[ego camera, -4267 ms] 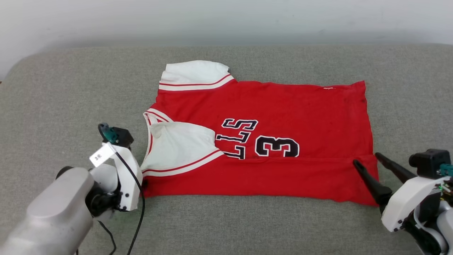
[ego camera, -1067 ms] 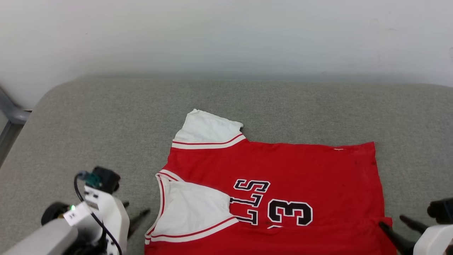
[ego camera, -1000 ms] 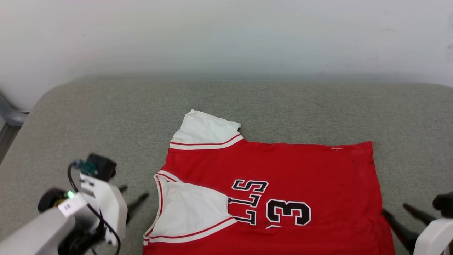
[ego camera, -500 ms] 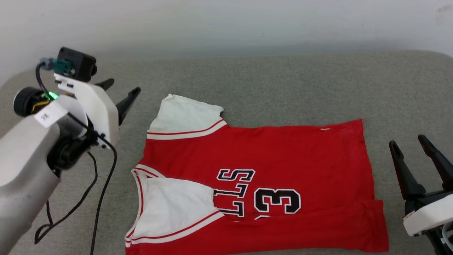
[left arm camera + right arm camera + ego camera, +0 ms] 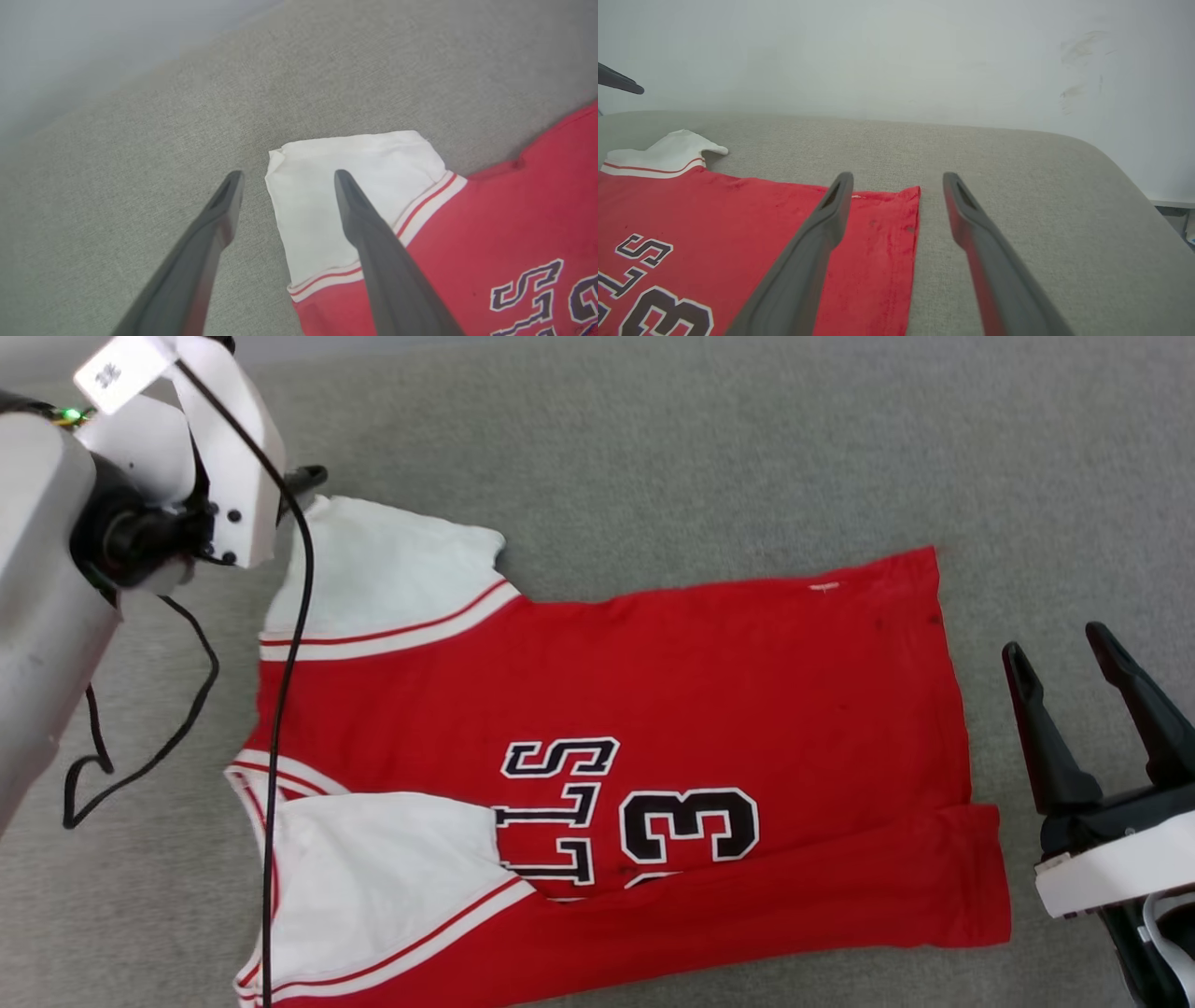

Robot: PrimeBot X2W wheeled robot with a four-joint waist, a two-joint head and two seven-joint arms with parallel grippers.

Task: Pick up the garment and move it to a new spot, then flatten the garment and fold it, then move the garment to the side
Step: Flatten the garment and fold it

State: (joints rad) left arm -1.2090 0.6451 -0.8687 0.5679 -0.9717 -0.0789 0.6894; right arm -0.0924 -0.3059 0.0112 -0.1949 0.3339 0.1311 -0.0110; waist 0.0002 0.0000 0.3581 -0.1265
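The left gripper (image 5: 288, 174) hangs spread wide over the grey cushion (image 5: 140, 140). One finger is above the shirt's (image 5: 490, 224) white sleeve (image 5: 308, 210), the other above bare cushion to the sleeve's left. The sleeve lies flat, and dark lettering shows on the red cloth to its right.

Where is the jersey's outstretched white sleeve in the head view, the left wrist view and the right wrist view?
Head view: the outstretched white sleeve is upper left.
Left wrist view: centre, its corner seen between the left gripper's open fingertips.
Right wrist view: far left, small.
Shared landmark: the black letter S on the red cloth.
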